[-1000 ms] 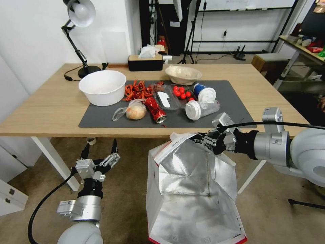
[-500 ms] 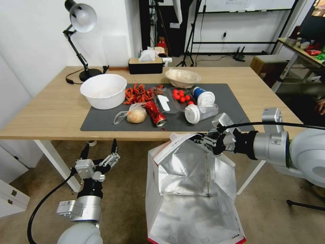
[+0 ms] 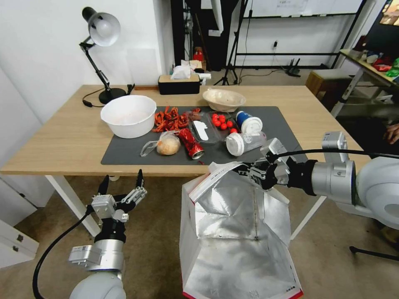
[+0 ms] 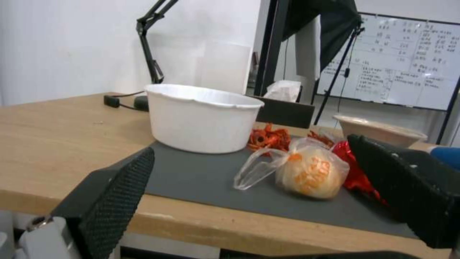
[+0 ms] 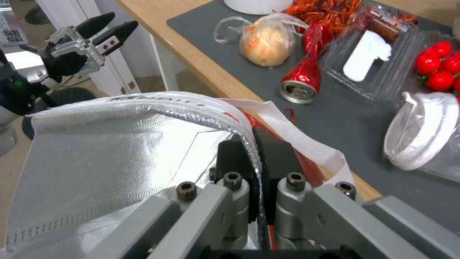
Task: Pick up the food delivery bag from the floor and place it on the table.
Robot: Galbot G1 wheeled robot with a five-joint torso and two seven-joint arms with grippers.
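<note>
Now, right gripper (image 3: 248, 171): clamped on bag (image 3: 237, 232) rim, fingertips hidden by foil
Bag: near table (image 3: 62, 137) edge, bottom cut off
Left gripper (image 3: 121, 182): apart, empty

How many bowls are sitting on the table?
2. The big white bowl sits at the mat's left end, near the lamp. The smaller beige bowl sits at the mat's far edge, right of the tissue box. None seems hidden.

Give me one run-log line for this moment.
right end effector: shut on food delivery bag rim, before table edge | left end effector: open, idle below table
</note>
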